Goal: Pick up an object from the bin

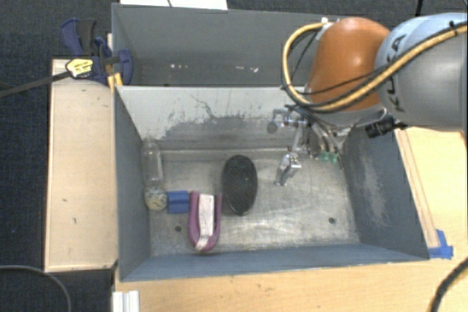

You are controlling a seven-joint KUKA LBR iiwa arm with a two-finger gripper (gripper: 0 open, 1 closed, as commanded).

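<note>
The tool [287, 170] hangs low in the bin [380, 208], just right of the black oval [239, 185] and apart from it. I cannot tell whether it is released or clenched. The oval lies right beside the purple pouch, but it is probably the easiest pick. Left of the oval, bunched toward the wall: a purple pouch [205, 221], a blue block [178, 201] and a clear bottle [152, 168].

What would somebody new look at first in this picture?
First, the big orange cover on the robot arm at the right. Its tool hangs down into the grey bin. Next is the black oval thing in the middle of the floor, just left of the tool. By the left wall lie a clear bottle, a small blue thing and a purple-and-pink packet.
</note>
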